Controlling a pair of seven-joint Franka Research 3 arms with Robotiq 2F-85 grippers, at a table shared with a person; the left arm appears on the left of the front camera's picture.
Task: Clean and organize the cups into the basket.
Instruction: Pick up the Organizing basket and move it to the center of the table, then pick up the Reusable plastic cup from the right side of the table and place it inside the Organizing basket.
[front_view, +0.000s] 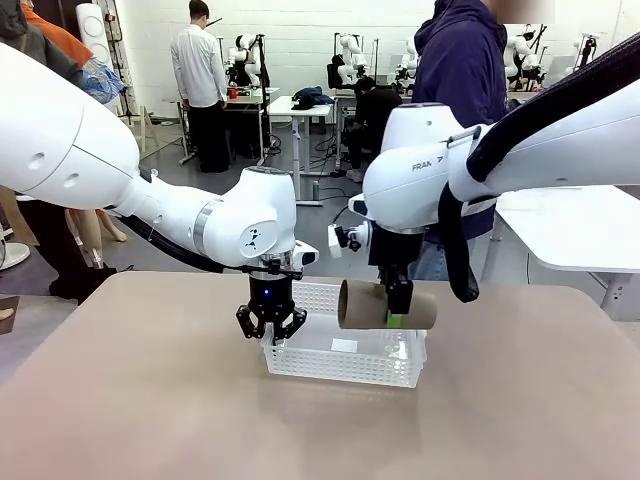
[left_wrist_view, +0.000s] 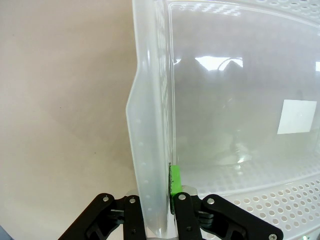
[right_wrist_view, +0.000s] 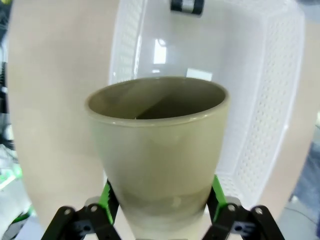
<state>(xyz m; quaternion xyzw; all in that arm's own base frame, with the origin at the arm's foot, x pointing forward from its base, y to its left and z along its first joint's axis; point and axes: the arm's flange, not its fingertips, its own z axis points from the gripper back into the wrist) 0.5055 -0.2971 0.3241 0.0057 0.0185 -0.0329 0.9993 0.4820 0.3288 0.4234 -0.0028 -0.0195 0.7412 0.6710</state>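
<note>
A white lattice basket (front_view: 345, 362) sits mid-table. My left gripper (front_view: 271, 331) is shut on the basket's left rim; in the left wrist view the rim wall (left_wrist_view: 150, 165) runs up between the green pads (left_wrist_view: 175, 181). My right gripper (front_view: 397, 305) hangs above the basket's right half, shut on a brown cup (front_view: 385, 305) that lies sideways, mouth to the left. In the right wrist view the cup (right_wrist_view: 160, 150) is clamped between the green pads (right_wrist_view: 107, 197), its empty mouth open to the camera.
A white label (left_wrist_view: 296, 116) lies on the basket floor. A person in a dark hoodie (front_view: 460, 70) stands at the far side behind the right arm. Bare tan tabletop (front_view: 130, 400) surrounds the basket. A white table (front_view: 580, 230) stands at far right.
</note>
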